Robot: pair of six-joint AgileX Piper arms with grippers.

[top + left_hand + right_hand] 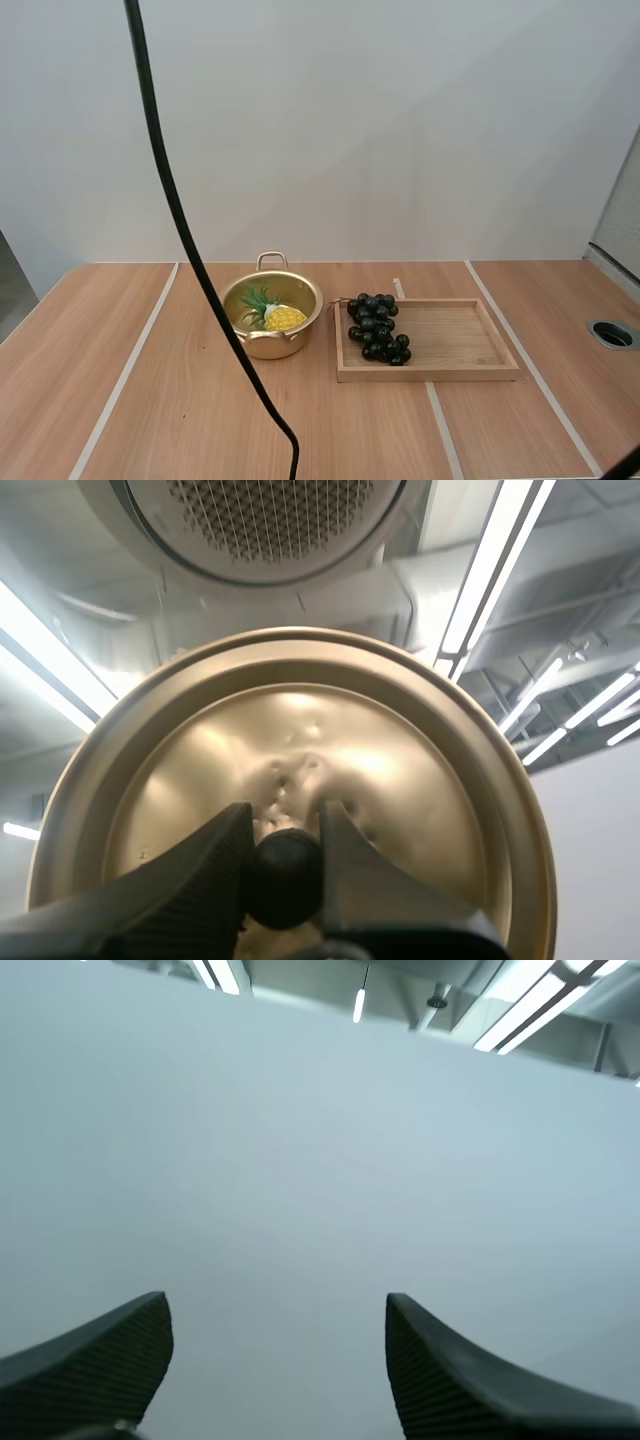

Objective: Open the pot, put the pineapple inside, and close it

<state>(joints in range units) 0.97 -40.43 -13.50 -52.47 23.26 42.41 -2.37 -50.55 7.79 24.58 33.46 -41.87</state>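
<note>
The table (150, 400) carries 1 golden pot (300, 296), 1 wooden tray (470, 340) and 1 bunch of grapes (377, 326). The pot stands upright and uncovered, left of the tray and just apart from it. It has 2 loop handles, 1 on its far rim and 1 on its near side. Inside it lies 1 pineapple (281, 318), its yellow body toward the near right of the pot and its green leaves pointing to the far left. The dark grapes lie at the left end of the tray, the end nearest the pot, and the rest of the tray is bare wood.

There is 1 lid (300, 730), golden like the pot, and it is in the left gripper (285, 825). The 2 black fingers (210, 870) are clamped on the lid's round black knob (285, 875), 1 on each side, with the knob squeezed between their ribbed inner faces. The lid's round face stands broadside just beyond the fingertips, and the knob seems to sit at its centre, though the fingers hide the lower part of the lid. How far the held lid is from the pot on the table cannot be judged.

The right gripper (278, 1310) has its 2 fingers spread wide apart, with nothing between them.
</note>
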